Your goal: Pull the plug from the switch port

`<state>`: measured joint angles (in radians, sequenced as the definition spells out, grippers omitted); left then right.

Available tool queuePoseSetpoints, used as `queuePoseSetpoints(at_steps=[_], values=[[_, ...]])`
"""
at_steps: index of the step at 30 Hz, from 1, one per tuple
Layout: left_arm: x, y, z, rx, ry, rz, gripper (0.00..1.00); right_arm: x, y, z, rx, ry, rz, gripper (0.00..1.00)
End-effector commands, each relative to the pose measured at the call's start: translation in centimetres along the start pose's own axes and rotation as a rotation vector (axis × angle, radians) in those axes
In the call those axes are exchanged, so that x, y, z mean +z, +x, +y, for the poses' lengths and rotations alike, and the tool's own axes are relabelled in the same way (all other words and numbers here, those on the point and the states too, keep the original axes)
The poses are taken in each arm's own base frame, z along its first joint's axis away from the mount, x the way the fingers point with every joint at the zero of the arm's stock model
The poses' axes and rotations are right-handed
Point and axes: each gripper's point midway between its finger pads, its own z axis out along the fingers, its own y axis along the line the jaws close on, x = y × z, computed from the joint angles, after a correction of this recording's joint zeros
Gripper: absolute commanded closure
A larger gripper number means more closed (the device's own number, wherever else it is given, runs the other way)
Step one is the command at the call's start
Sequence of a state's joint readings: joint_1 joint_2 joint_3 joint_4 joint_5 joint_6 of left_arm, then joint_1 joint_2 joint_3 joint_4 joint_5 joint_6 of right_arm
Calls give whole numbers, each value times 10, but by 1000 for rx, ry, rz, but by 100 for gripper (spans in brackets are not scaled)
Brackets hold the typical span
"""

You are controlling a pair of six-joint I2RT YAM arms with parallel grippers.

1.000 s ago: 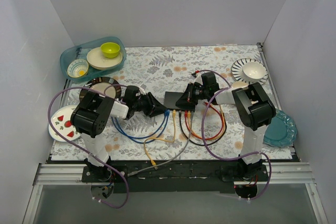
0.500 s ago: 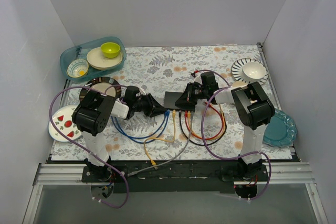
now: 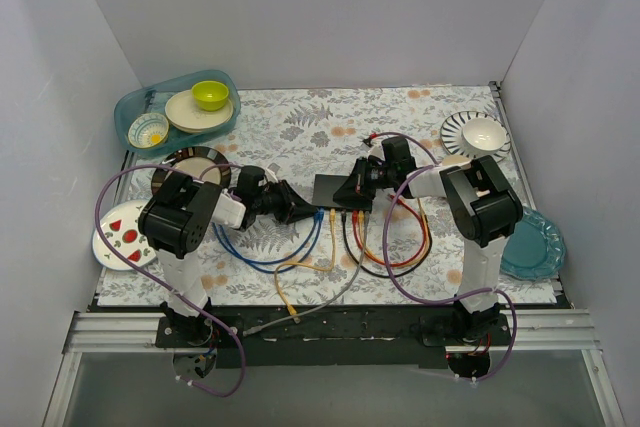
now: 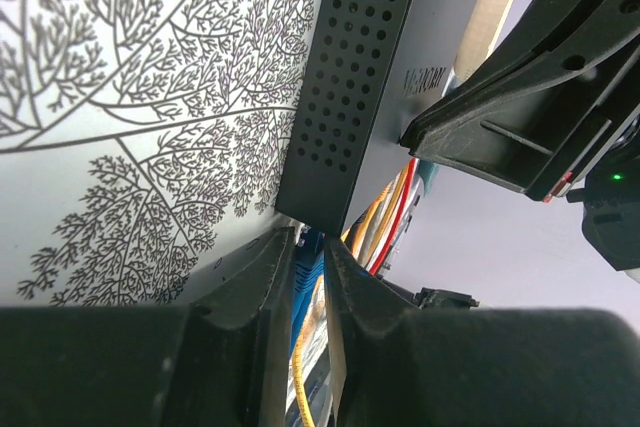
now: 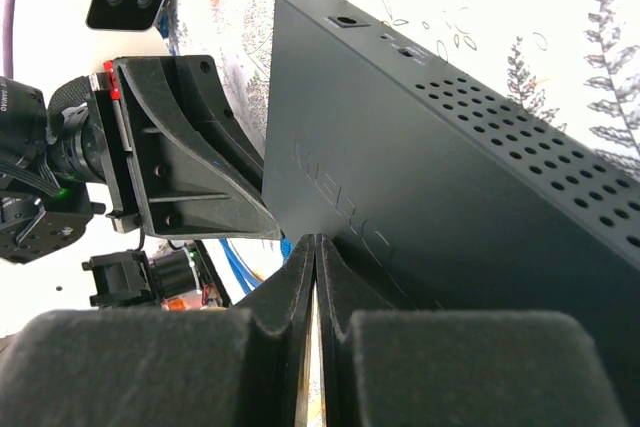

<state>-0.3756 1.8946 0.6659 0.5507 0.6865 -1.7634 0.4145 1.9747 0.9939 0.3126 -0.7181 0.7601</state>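
1 switch (image 3: pixel 328 189) | right jaws pressed together at it | left jaws near-closed, grip unclear

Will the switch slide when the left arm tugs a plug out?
Likely light: the switch is a small thin box lying flat on the tablecloth, so a tug could drag it. The right gripper, shut, seems to press on its top, which should pin it. Its cables loop loosely, so they probably won't brace it.
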Motion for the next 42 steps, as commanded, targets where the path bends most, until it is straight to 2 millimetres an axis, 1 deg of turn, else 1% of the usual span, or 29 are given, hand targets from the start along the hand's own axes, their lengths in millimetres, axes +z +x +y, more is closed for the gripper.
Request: queuePoseSetpoints(at_steps=[1,6,10,18,20,22,23,24,25,26,27,28,29,30,31,33,34,35,36,37,38,39,40,41,42], values=[[0,10,10,-32,-13,21,100,9,17,-35,44,105,45,93],[-5,20,10,-40,0,47,100,12,17,-36,59,98,49,93],[-12,31,22,-59,-25,62,100,15,17,-37,70,91,52,94],[-20,44,30,-59,-47,86,100,16,18,-42,78,101,60,94],[-22,45,29,-58,-53,89,100,17,18,-43,77,101,60,94],[-26,44,33,-55,-90,74,100,16,15,-42,73,102,57,95],[-31,39,25,-26,-90,44,100,16,17,-42,74,105,60,95],[-34,32,35,-22,-166,3,100,16,16,-42,67,104,57,95],[-39,26,37,-8,-205,-28,100,16,15,-41,67,106,57,95],[-45,18,32,16,-232,-68,100,16,16,-42,70,110,59,95],[-54,11,52,4,-364,-125,100,16,16,-43,71,110,60,95],[-59,-1,49,14,-398,-166,100,15,15,-43,69,112,58,95],[-65,-7,53,17,-454,-202,100,16,16,-43,69,112,60,95],[-80,-13,69,-1,-578,-257,100,16,16,-43,70,113,60,95],[-85,-24,65,0,-612,-300,100,15,16,-43,66,115,58,95],[-98,-30,71,-16,-682,-333,100,15,15,-43,65,118,58,95],[-103,-38,71,-9,-705,-372,96,15,16,-43,65,120,60,95],[-104,-42,64,2,-695,-386,89,15,16,-43,64,122,62,95],[-109,-48,62,10,-708,-421,75,15,15,-42,62,121,61,95],[-113,-55,50,27,-682,-461,69,14,13,-41,58,121,56,95],[-114,-59,40,38,-651,-479,64,15,14,-42,56,122,58,95],[-112,-65,25,64,-594,-502,55,14,14,-42,56,125,59,95],[-111,-68,11,86,-541,-511,52,14,13,-42,56,128,57,95],[-100,-63,-8,101,-453,-448,50,13,14,-42,56,128,59,95],[-93,-65,-23,119,-384,-438,49,14,15,-43,55,129,60,95]])
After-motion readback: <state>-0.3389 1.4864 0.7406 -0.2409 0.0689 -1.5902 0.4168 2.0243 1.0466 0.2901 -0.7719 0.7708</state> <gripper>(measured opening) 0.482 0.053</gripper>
